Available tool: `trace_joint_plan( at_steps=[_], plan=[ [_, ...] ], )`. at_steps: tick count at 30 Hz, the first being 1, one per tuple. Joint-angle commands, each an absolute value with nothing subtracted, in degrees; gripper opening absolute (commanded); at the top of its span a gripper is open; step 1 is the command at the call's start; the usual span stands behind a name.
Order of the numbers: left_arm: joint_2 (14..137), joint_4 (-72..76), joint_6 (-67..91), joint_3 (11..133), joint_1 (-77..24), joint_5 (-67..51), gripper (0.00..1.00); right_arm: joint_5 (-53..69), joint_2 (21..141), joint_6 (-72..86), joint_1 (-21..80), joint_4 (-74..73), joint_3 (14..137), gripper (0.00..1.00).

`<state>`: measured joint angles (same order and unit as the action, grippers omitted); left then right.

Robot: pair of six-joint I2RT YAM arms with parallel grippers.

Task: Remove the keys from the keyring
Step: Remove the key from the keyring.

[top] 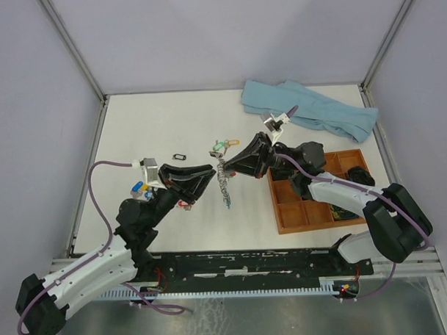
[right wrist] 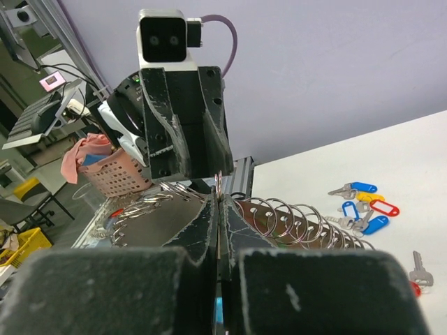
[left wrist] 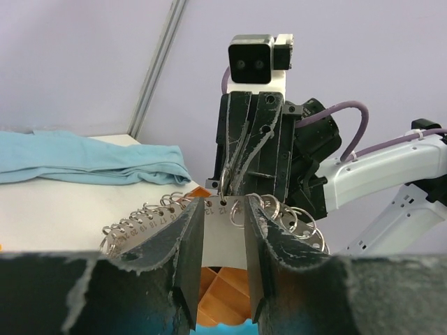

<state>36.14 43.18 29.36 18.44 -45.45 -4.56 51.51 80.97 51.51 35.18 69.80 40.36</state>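
Centrally, one keyring (top: 224, 183), right fingers (right wrist: 192, 241) clamped on it, left fingers (left wrist: 185, 244) parted alongside.

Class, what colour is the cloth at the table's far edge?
Light blue cloth, clearest in the top external view.

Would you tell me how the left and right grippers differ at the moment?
The left gripper holds its jaws apart at the keyring; the right gripper has them shut on one of its wire rings. From above, the left gripper points right, the right gripper left. Both are black.
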Motion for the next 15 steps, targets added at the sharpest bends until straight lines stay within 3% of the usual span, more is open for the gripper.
trace_joint_plan(
  at_steps=[1,15],
  plan=[
    [38.85,52.32,31.84,18.57,-45.38,-3.8,0.36,50.27,79.98,53.78,35.07,78.42,40.69,0.0],
    [47.86,62.66,36.83,20.15,-45.41,-8.42,0.32,50.25,80.15,54.34,35.07,78.76,40.6,0.01]
  ],
)
